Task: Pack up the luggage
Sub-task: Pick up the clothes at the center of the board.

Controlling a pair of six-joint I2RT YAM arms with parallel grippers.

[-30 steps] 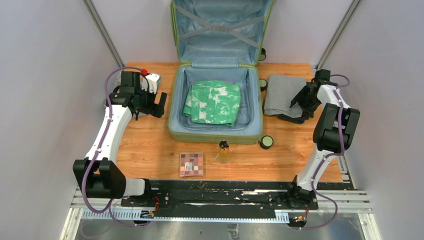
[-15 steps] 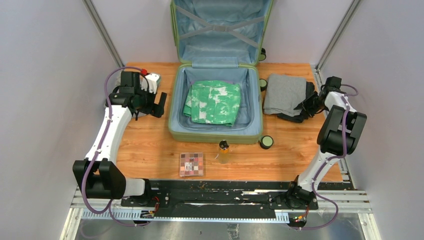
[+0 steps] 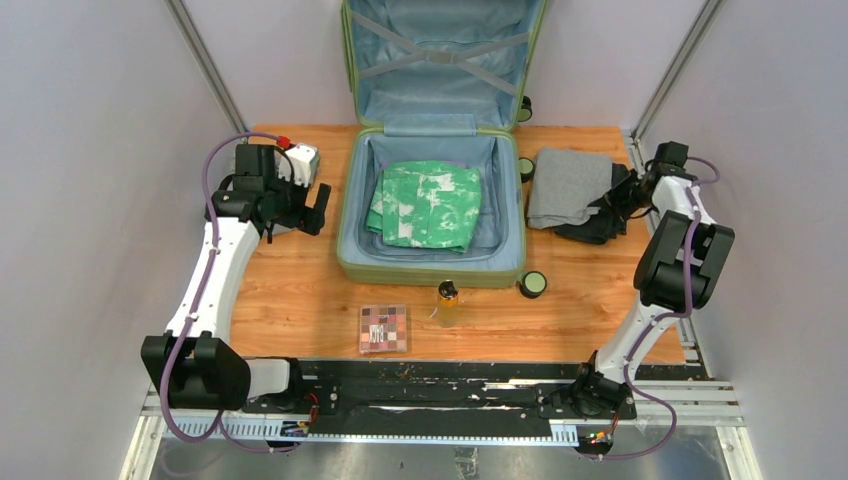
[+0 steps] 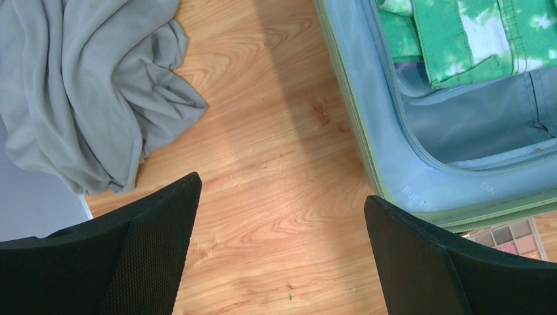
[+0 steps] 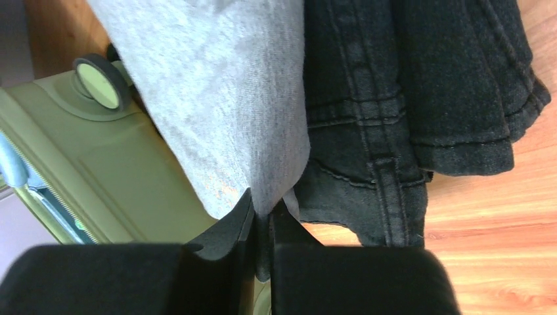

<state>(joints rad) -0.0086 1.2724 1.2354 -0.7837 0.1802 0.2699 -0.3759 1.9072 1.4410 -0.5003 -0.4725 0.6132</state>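
The luggage (image 3: 430, 272) lies open at the middle back of the table, its lid upright against the wall. A folded green-and-white garment (image 3: 428, 205) rests in its base. Right of it a folded grey garment (image 3: 566, 187) lies on black jeans (image 3: 600, 232). My right gripper (image 3: 616, 204) is at the pile's right side; in the right wrist view it (image 5: 263, 207) is shut on the grey garment's (image 5: 217, 98) edge, with the jeans (image 5: 407, 98) beside it. My left gripper (image 3: 316, 207) hangs open left of the luggage, over bare wood (image 4: 282, 190), holding nothing.
A loose grey cloth (image 4: 79, 85) lies left of the luggage wall (image 4: 407, 177). A makeup palette (image 3: 383, 328) and a small amber bottle (image 3: 447, 303) sit in front of the luggage. One of the luggage wheels (image 3: 533, 284) sticks out at its front right corner. A white part sits on the left arm.
My right gripper has turned at the pile's right side and closed on the grey garment's edge. The left arm has shifted only slightly and stays open.
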